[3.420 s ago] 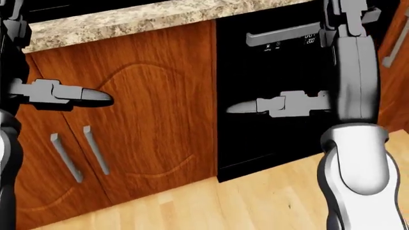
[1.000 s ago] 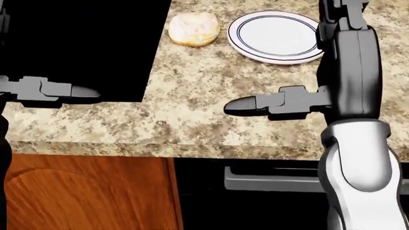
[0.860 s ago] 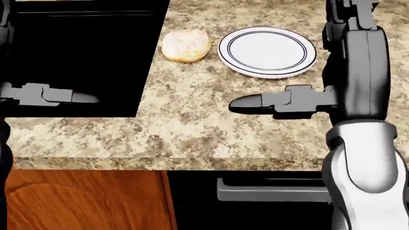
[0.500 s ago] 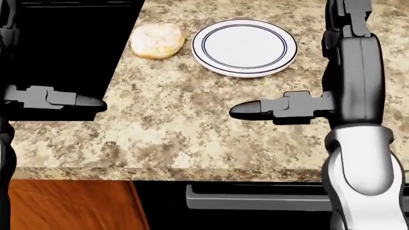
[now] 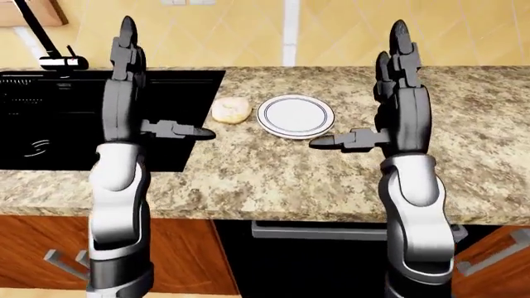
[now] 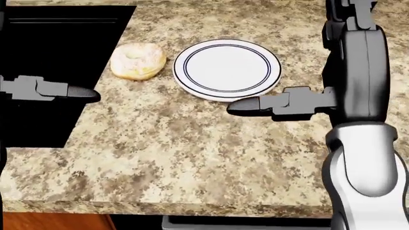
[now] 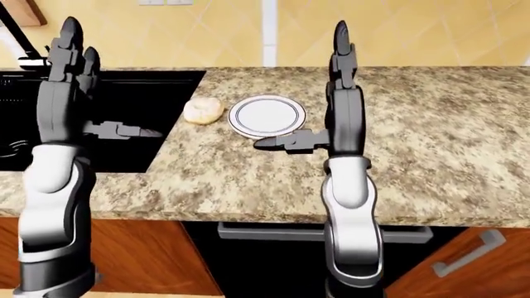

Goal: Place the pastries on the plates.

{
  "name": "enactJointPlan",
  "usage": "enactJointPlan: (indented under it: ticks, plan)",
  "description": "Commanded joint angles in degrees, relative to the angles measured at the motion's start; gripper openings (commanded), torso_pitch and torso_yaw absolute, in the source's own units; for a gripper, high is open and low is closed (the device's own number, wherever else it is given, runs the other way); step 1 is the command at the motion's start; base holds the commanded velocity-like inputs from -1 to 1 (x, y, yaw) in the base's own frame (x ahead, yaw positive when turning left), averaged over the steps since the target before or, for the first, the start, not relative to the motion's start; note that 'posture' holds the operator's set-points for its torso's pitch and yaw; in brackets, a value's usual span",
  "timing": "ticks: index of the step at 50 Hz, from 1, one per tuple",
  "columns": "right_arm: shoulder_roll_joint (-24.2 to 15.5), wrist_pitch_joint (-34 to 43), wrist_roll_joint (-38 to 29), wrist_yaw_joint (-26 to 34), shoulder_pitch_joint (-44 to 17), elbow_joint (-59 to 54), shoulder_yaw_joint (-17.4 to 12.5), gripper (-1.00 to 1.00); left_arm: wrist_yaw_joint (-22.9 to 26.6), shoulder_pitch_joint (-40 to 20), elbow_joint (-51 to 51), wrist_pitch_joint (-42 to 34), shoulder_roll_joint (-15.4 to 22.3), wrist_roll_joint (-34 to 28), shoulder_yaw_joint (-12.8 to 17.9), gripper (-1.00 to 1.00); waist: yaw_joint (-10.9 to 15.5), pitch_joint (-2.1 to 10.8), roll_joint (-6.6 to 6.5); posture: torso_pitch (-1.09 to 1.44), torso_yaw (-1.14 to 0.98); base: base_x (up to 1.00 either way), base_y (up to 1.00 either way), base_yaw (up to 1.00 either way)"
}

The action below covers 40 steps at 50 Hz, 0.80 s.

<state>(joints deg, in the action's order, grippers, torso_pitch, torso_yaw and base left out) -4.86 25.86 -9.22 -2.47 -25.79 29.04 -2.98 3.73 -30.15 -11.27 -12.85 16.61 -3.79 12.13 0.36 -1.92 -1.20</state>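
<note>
A sugar-dusted donut [image 6: 137,61] lies on the speckled granite counter [image 6: 192,158], just left of an empty white plate [image 6: 227,68] with a dark rim line. Donut and plate are a small gap apart. My left hand [image 6: 61,91] hangs over the sink's edge, left of and below the donut, open and empty. My right hand [image 6: 262,105] hovers just below the plate's lower right rim, also open and holding nothing, with its thumb pointing left. In the eye views both forearms stand upright with fingers pointing up.
A black sink [image 6: 51,57] fills the counter's left side, with a faucet [image 5: 41,37] behind it. The counter's near edge runs along the bottom of the head view. Below it are wooden cabinet doors [image 5: 33,248] and a dark appliance with a bar handle [image 5: 315,231].
The camera has moved: the view rose from the cabinet fronts to the countertop, and donut and plate slid down and left in the picture. Both hands keep the same open pose.
</note>
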Motion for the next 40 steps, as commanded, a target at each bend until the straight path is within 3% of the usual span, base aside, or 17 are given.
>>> enactJointPlan:
  ticks: [1, 2, 6, 7, 9, 14, 15, 17, 21, 27, 28, 29, 31, 35, 38, 40]
  plan:
    - [-0.5, -1.2, -0.2, -0.5, -0.9, 1.0, -0.7, 1.00, -0.1, -1.3, -1.0, 1.0, 0.2, -0.1, -0.3, 1.00, -0.3, 0.94, 0.01, 0.00, 0.00, 0.00, 0.00, 0.00]
    - [-0.5, -1.2, -0.2, -0.5, -0.9, 1.0, -0.7, 1.00, -0.1, -1.3, -1.1, 0.9, 0.2, -0.1, -0.3, 1.00, -0.4, 1.26, 0.92, 0.00, 0.00, 0.00, 0.00, 0.00]
    - [-0.5, -1.0, -0.5, -0.3, -0.8, 1.0, -0.5, 1.00, -0.2, -1.3, -0.9, 1.1, 0.1, -0.2, -0.4, 1.00, -0.3, 2.09, 0.72, 0.00, 0.00, 0.00, 0.00, 0.00]
    - [-0.5, -0.9, -0.7, -0.3, -0.6, 0.9, -0.4, 1.00, -0.2, -1.4, -0.8, 1.2, 0.0, -0.2, -0.5, 1.00, -0.3, 2.88, 0.44, 0.00, 0.00, 0.05, 0.00, 0.00]
    - [-0.5, -0.2, -0.7, -0.1, -1.2, 1.1, -0.5, 1.00, 0.3, -1.8, -0.2, 1.2, 0.4, -0.9, -0.9, 1.00, -0.2, 1.48, 0.27, 0.00, 0.00, 0.08, 0.00, 0.00]
    - [-3.6, 7.9, -0.7, 2.6, -12.0, 0.0, -1.4, 1.00, 4.0, -11.6, 4.8, -2.2, 3.3, -1.9, -1.8, 1.00, -0.2, 1.52, -0.06, 0.00, 0.00, 0.08, 0.00, 0.00]
    - [-3.7, 8.6, -0.6, 2.7, -13.6, -1.1, -1.5, 1.00, 4.6, -13.7, 5.9, -2.5, 3.7, -1.9, -1.9, 1.00, -0.3, 0.70, 0.23, 0.00, 0.00, 0.02, 0.00, 0.00]
    - [-4.0, 8.6, -0.7, 2.7, -15.3, -2.5, -1.4, 1.00, 5.2, -16.0, 8.8, -1.3, 4.2, -2.6, -2.2, 1.00, -0.4, 1.41, 0.35, 0.00, 0.00, 0.00, 0.00, 0.00]
    - [-4.7, 11.9, -0.5, 3.0, -17.8, -4.0, -2.0, 1.00, 6.0, -17.6, 12.7, -0.1, 4.6, -3.6, -2.5, 1.00, -0.7, 1.38, 0.58, 0.00, 0.00, 0.00, 0.00, 0.00]
    - [-5.1, 12.8, 0.9, 2.6, -19.2, -3.8, -2.5, 1.00, 6.0, -20.1, 13.9, -0.4, 4.7, -3.7, -2.4, 1.00, -0.6, 0.94, 0.70, 0.00, 0.00, 0.00, 0.00, 0.00]
    - [-5.1, 12.6, 1.3, 2.4, -19.1, -3.8, -2.6, 1.00, 5.9, -20.2, 13.7, -0.6, 4.7, -3.8, -2.4, 1.00, -0.5, 1.80, 0.37, 0.00, 0.00, 0.14, 0.00, 0.00]
    - [-5.3, 12.7, 1.4, 2.4, -19.1, -3.7, -2.4, 1.00, 6.0, -20.1, 13.6, -0.7, 4.7, -3.7, -2.4, 1.00, -0.4, 0.50, 0.34, 0.00, 0.00, 0.19, 0.00, 0.00]
    - [-5.5, 12.4, 1.4, 2.4, -19.1, -3.9, -2.1, 1.00, 5.9, -20.2, 13.9, -0.5, 4.7, -3.9, -2.5, 1.00, -0.2, -0.36, 0.45, 0.00, 0.00, 0.25, 0.00, 0.00]
    - [-5.6, 12.2, 1.3, 2.6, -19.0, -3.8, -2.0, 1.00, 5.8, -20.3, 14.3, -0.2, 4.6, -4.2, -2.6, 1.00, 0.0, -0.87, 1.18, 0.00, 0.00, 0.27, 0.00, 0.00]
    - [-5.7, 12.1, 1.4, 2.7, -19.3, -4.0, -2.0, 1.00, 5.8, -20.3, 14.1, -0.2, 4.6, -4.2, -2.6, 1.00, 0.2, -0.83, 3.12, 0.00, 0.00, 0.27, 0.00, 0.00]
    - [-5.7, 11.9, 1.5, 2.8, -19.2, -4.1, -2.1, 1.00, 5.8, -20.2, 14.1, -0.2, 4.6, -4.3, -2.6, 1.00, 0.0, -0.20, 2.63, 0.00, 0.00, 0.27, 0.00, 0.00]
